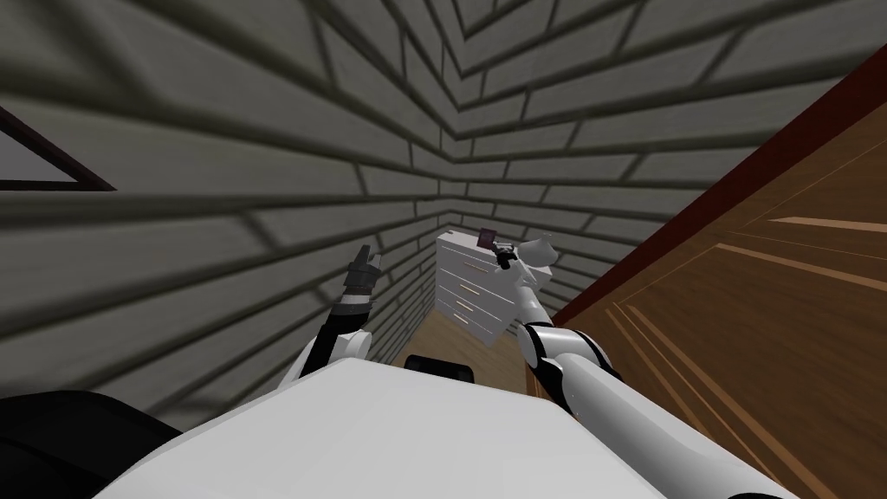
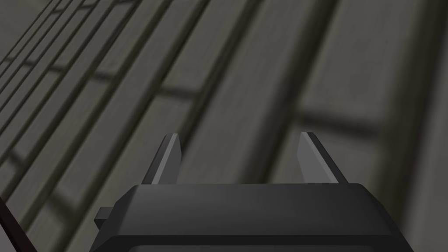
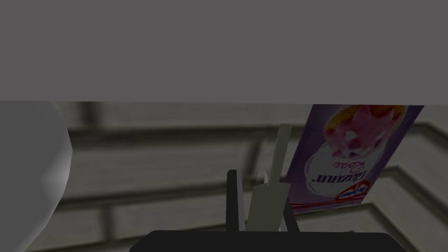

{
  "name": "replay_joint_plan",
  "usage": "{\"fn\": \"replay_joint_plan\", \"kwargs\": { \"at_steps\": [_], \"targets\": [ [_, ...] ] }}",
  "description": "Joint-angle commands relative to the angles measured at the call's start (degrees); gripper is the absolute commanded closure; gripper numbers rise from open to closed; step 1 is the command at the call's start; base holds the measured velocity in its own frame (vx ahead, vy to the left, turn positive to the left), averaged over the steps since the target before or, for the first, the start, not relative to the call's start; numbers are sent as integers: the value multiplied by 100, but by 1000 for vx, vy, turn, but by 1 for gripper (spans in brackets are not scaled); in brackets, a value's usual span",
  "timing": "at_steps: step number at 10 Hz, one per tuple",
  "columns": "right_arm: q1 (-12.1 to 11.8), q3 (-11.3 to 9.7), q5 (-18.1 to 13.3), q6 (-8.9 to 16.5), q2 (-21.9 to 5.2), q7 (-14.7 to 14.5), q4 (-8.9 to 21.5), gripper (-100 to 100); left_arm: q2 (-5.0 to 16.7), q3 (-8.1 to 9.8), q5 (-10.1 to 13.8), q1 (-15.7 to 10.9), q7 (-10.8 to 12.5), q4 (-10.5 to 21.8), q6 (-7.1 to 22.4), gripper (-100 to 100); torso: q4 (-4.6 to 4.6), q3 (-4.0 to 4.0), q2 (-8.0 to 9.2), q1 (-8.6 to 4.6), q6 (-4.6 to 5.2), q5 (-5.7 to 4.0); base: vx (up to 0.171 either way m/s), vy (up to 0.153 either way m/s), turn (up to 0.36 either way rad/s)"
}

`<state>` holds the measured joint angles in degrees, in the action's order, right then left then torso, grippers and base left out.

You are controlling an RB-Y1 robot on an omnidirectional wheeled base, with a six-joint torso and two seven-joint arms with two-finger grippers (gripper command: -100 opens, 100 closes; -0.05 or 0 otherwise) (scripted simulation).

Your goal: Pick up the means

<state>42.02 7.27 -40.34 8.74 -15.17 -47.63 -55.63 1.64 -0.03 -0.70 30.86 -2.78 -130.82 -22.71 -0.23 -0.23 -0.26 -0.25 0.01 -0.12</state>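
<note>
A purple packet with a pink-and-white picture stands on top of a white chest of drawers in the corner of the room. In the right wrist view the packet faces the camera, close beside my right gripper, outside the fingers. The right gripper hovers at the chest's top, just by the packet. Its fingers stand a little apart, with a slim pale grey strip rising between them. My left gripper is raised by the brick wall, open and empty.
A rounded white object sits on the chest just right of the gripper, also seen as the pale bulge. A brown wooden door runs along the right. Grey brick walls close in on the left and behind the chest.
</note>
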Motion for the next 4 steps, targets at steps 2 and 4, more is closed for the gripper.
{"fn": "replay_joint_plan", "kwargs": {
  "at_steps": [2, 4],
  "targets": [
    [-33, -110, 117, -156, -113, 26, 101, 100, 0, 0, 0, 0, 0, 0, 0, 0, -19, -18, -17, -8, -1, -7, -16, 29, -79],
    [-22, -78, 82, -113, -86, 14, 35, 0, 0, 0, 0, 0, 0, 0, 0, 0, -27, -28, -28, -4, 1, -8, -13, 21, -33]
  ]
}}
